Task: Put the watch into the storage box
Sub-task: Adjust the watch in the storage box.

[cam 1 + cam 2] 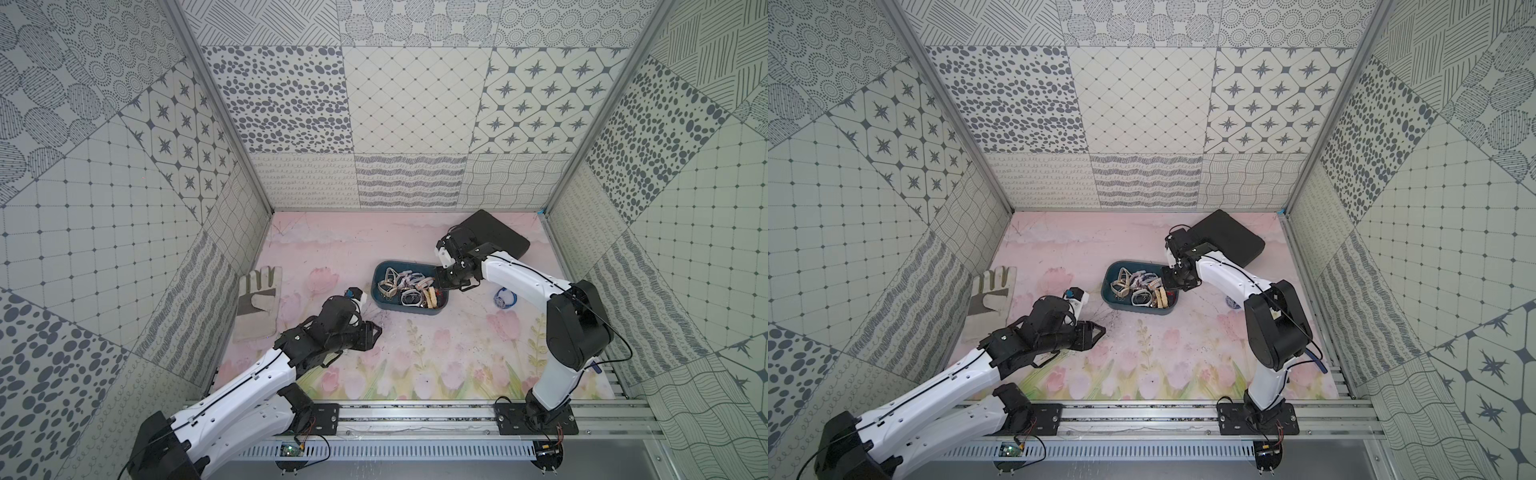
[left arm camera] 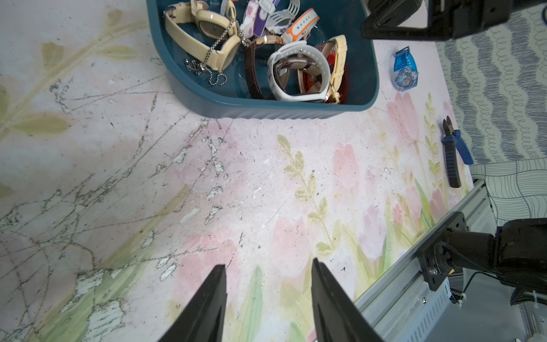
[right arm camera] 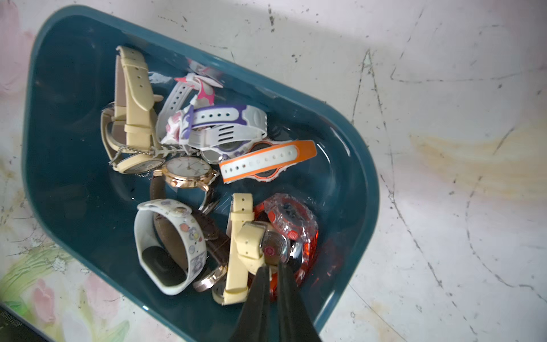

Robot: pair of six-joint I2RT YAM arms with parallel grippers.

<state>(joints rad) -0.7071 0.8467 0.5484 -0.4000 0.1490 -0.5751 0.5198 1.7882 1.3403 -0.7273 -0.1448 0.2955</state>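
your right gripper (image 3: 273, 268) points tip-down into the storage box (image 3: 68, 88). its two black fingers are nearly together, with only a slim gap between them. the tips sit right at the cream watch (image 3: 245, 245), by its metal case back, but the wrist view doesn't let you tell whether they pinch it or merely touch it. that cream watch lies inside the box, at the end nearest the right arm, leaning against a red translucent watch (image 3: 291, 219). beside it in the box you have a white band watch (image 3: 168, 245), a rose-gold watch (image 3: 186, 171) on a brown strap and an orange-and-white watch (image 3: 266, 160). more cream, purple and pink straps are heaped further along. in both top views the box sits about mid-table on the floral mat (image 1: 415, 353).

your left gripper (image 2: 268, 263) stands wide with nothing between its fingers. it is over bare mat near the box's long side and apart from it.

a blue watch (image 1: 505, 298) lies on the mat outside the box, on the right arm's side. a glove (image 1: 259, 303) lies flat by the left wall. a flat black case (image 1: 494, 232) sits toward the far right corner, and blue-handled cutters (image 2: 454, 154) lie by the right wall near the front rail.
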